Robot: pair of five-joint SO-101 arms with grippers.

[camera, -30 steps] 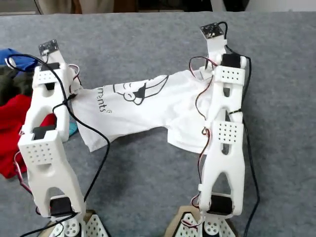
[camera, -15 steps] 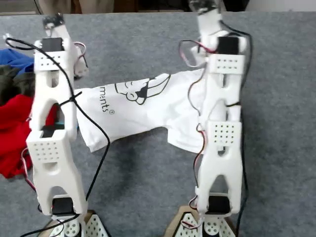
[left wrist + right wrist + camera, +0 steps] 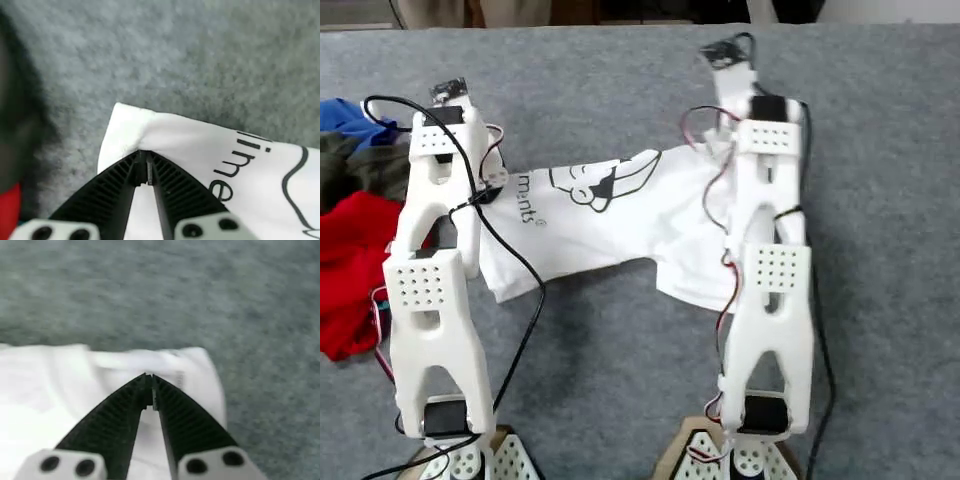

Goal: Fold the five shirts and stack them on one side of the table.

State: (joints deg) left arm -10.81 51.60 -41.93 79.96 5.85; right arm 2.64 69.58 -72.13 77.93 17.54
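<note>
Grey felt-like cloth covers the table point(image 3: 620, 380), and on it the white shirt point(image 3: 610, 225) lies spread sideways, its long axis running from one arm across to the other. On my left wrist feed the left gripper point(image 3: 146, 172) has its fingers pinched together on a corner of the white cloth, close to the black lettering. On the right wrist feed the right gripper point(image 3: 150, 395) is likewise closed on a hemmed edge at the other end. Both pinches sit on the shirt's far edge, so from the fingers the rest of the cloth lies back toward the arm bases. I judge the coming tug must pull that far edge straight, both arms together, since each is nearest its own end. Beside the left arm, a red shirt point(image 3: 350, 250), a blue shirt point(image 3: 345, 115) and a dark shirt point(image 3: 360, 170) lie heaped, not yet folded.
</note>
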